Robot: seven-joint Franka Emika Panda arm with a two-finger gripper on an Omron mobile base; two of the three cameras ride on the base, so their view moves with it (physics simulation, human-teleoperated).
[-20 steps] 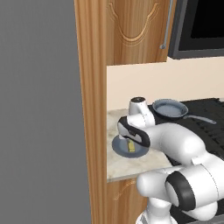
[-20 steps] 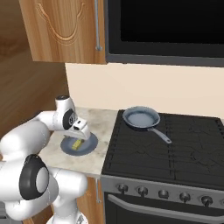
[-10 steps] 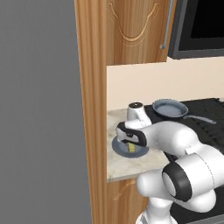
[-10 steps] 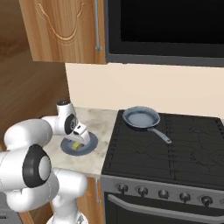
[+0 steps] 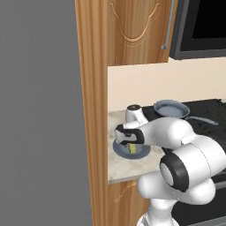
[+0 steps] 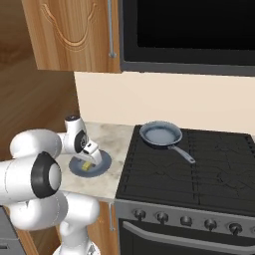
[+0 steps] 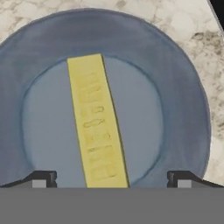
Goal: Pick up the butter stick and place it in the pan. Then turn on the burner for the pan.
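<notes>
Butter stick (image 7: 97,124) lay flat in the middle of a round blue plate (image 7: 183,100) on the speckled counter (image 6: 107,142), left of the stove (image 6: 199,169). The claw (image 7: 109,178) hung just above it, spread wide, one fingertip (image 7: 41,178) on each side of the butter, holding nothing. The pan (image 6: 160,134) sat apart on the stove's back left burner (image 6: 149,149).

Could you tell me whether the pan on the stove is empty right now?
Empty: the pan shows bare inside; the butter stick lies on the plate.
</notes>
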